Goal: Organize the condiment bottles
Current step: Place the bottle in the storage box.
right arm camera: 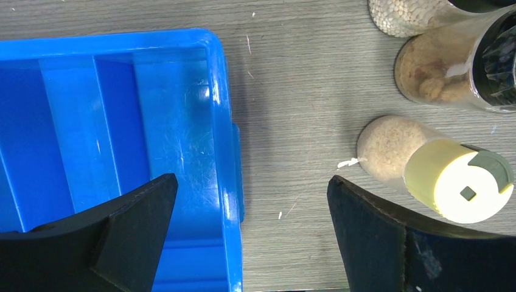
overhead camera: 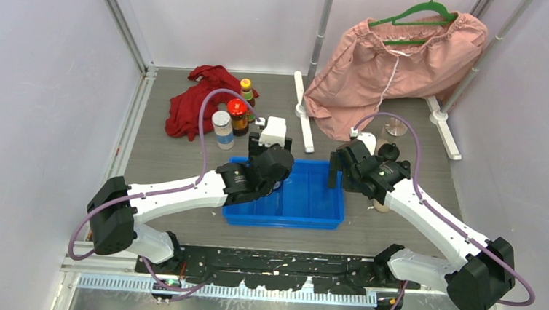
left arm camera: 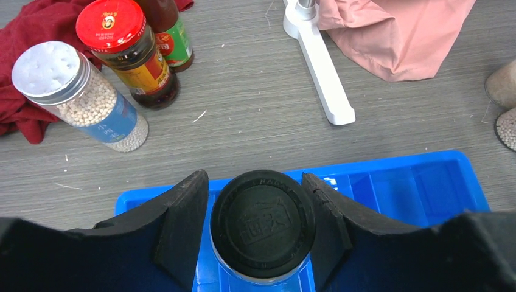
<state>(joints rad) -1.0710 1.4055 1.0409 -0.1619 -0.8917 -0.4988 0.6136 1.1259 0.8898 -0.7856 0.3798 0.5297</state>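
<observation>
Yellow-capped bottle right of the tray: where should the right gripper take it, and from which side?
Take the yellow-capped bottle around its round body just under the cap, coming down from above with the open right gripper. It seems upright, cap up, and the brown-filled jar beside it crowds one side.

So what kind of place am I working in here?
Likely a robot test cell, not a kitchen: plain white walls on metal frame posts, a pink garment on a rack, and condiment bottles staged by a blue tray, the left claw around a black-capped bottle.
</observation>
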